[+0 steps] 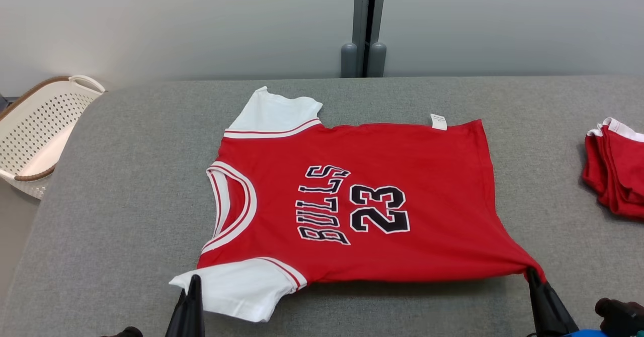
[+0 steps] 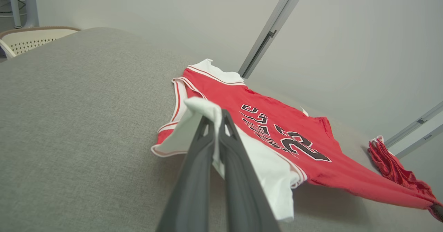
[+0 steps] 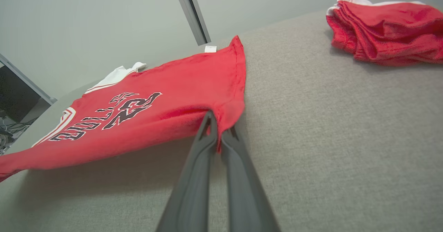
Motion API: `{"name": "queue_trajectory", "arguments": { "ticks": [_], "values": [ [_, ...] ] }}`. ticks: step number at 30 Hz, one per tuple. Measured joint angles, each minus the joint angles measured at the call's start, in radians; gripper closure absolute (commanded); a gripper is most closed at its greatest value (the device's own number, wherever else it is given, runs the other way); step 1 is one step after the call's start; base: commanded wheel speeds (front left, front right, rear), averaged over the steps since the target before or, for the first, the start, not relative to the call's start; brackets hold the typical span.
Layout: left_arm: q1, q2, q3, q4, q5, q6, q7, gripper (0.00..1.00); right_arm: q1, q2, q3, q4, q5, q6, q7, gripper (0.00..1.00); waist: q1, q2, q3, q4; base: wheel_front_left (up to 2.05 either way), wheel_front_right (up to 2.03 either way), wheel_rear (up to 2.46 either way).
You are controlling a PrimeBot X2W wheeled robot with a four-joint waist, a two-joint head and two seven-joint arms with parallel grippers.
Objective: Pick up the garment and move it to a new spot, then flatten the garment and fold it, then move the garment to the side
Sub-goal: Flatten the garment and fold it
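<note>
A grey cloth-covered table (image 1: 126, 201) stands against a plain pale wall (image 1: 176, 20). Most of its middle is taken by the garment (image 1: 402, 176), a red jersey with white sleeves, lying face up with the collar towards 9 o'clock and the hem towards 3. Its near edge hangs just off the table with a shadow under it, while the far edge rests flat.

The biggest worry, to my eye, is the whole body of cloth. If the two arms travel at different speeds or heights, the far edge could drag on the rough fabric and bunch, and the flattening would be undone.

Next is the folded red pile (image 1: 616, 176) at 3 o'clock. A swing that way could sweep into it. The white basket (image 1: 40, 131) at 9 o'clock sits off the table and looks out of harm's way.

The right tool (image 1: 531, 272), at 5 o'clock, is clamped tight on the hem corner (image 1: 520, 266), which is pulled to a sharp point. More tension might stretch it or tug it free.

The left tool (image 1: 195, 277), at 7 o'clock, is pinched closed on the near sleeve (image 1: 241, 286). It holds only a thin fold of white cloth, so I judge this the likelier grip to slip.

Smallest, the label (image 1: 438, 121) pokes out at 12 o'clock and may end up showing in the fold.
</note>
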Motion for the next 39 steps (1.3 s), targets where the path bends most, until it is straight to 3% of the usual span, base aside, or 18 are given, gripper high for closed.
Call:
{"name": "queue_trajectory", "arguments": {
  "ticks": [11, 20, 29, 39],
  "values": [
    [-0.059, -0.009, -0.017, 0.114, -0.002, -0.014, -0.019, 1.0, -0.076, 0.001, 0.04, 0.19, 0.025, 0.0, -0.053, 1.0, 0.0001, 0.0002, 0.055, -0.01, 0.0, 0.0, 0.0],
    [-0.251, 0.012, -0.016, 0.203, 0.041, -0.051, -0.064, 1.0, -0.177, 0.002, 0.07, 0.27, 0.036, 0.0, -0.085, 1.0, 0.0001, 0.0002, 0.109, -0.02, 0.0, 0.0, 0.0],
    [-0.52, -0.002, -0.022, 0.416, 0.075, -0.079, -0.118, 1.0, -0.33, 0.002, 0.072, 0.33, 0.021, 0.0, -0.112, 1.0, 0.0002, 0.0003, 0.165, -0.055, 0.0, 0.0, 0.0],
    [-0.682, -0.008, -0.016, 0.662, 0.083, -0.101, -0.153, 1.0, -0.437, 0.002, 0.118, 0.43, 0.025, 0.0, -0.141, 1.0, 0.0001, 0.0003, 0.203, -0.087, 0.0, 0.0, 0.0]
  ]
}}
